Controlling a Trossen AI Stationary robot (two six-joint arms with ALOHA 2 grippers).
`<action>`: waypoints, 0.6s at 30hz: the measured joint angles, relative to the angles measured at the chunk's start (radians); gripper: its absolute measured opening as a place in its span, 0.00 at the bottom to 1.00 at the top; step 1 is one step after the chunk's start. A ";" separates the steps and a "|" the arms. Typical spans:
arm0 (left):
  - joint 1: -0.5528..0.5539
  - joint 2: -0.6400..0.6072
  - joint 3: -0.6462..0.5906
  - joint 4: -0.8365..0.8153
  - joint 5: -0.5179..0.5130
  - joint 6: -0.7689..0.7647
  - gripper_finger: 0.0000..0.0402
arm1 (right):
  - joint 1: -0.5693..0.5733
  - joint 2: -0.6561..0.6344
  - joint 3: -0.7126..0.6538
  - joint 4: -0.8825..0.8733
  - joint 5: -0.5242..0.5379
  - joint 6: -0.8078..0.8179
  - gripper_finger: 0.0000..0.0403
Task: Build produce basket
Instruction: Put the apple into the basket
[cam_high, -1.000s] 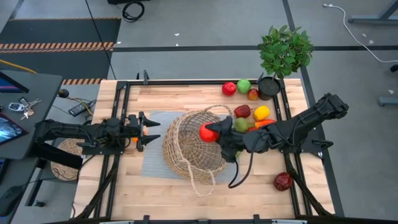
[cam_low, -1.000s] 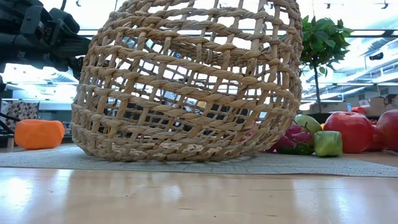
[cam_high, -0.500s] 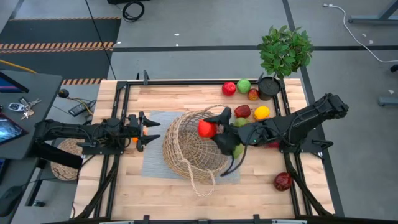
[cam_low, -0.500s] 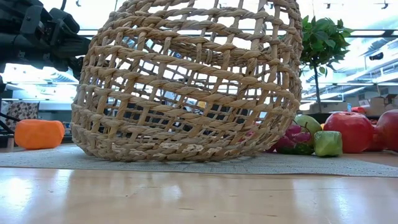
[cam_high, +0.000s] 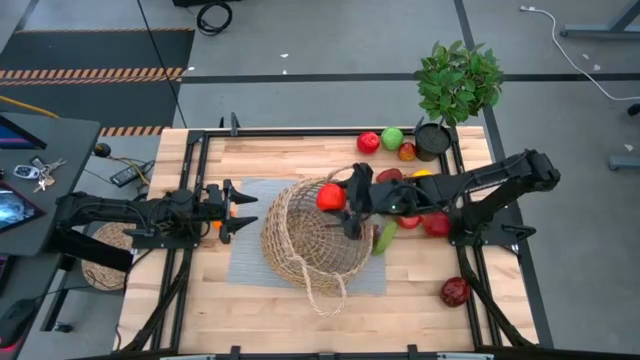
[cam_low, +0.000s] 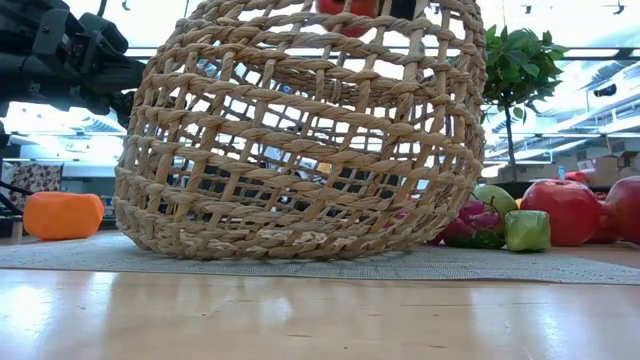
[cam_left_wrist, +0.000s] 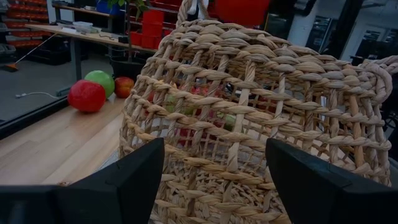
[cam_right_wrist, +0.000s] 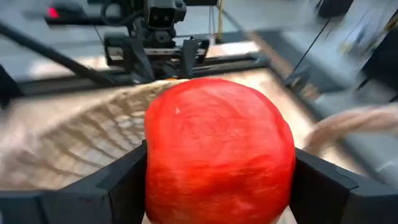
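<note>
The woven basket (cam_high: 312, 240) stands on a grey mat (cam_high: 245, 262) in the middle of the table. My right gripper (cam_high: 338, 198) is over the basket's far right rim, shut on a red fruit (cam_right_wrist: 217, 149). That fruit also shows above the basket in the low view (cam_low: 345, 8). My left gripper (cam_high: 238, 210) waits open at the basket's left side; its fingers (cam_left_wrist: 124, 180) point at the wicker wall (cam_left_wrist: 249, 124) without touching it. An orange piece (cam_low: 62, 215) lies on the table by the left arm. My right gripper pinches the red fruit between its two fingers (cam_right_wrist: 121, 186), one on each opposite side of the fruit (cam_right_wrist: 155, 155). The fingers reach in from the table's right side, slanting slightly down. The fruit hangs clear of the table, above the basket's rim (cam_high: 345, 185).
More produce lies right of the basket: a red (cam_high: 368, 142) and a green piece (cam_high: 392, 138) at the far edge, a long green one (cam_high: 385, 236), and a dark red one (cam_high: 455, 291) near the front right. A potted plant (cam_high: 458, 85) stands at the far right corner.
My right gripper has swung toward the table's far edge and a little left with the red fruit, rolling about its own axis. The fruit has gone from the basket's right side to above its far right rim. The basket has stayed put.
</note>
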 joint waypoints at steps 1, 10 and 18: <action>0.000 0.000 0.000 0.000 0.000 0.000 0.71 | -0.005 0.000 0.000 -0.004 -0.018 0.063 0.77; 0.000 0.000 0.000 0.000 0.000 0.000 0.71 | -0.043 0.000 0.000 -0.005 -0.157 0.480 0.78; 0.000 0.000 0.000 0.000 0.000 0.000 0.71 | -0.081 0.000 0.000 0.057 -0.195 0.617 0.83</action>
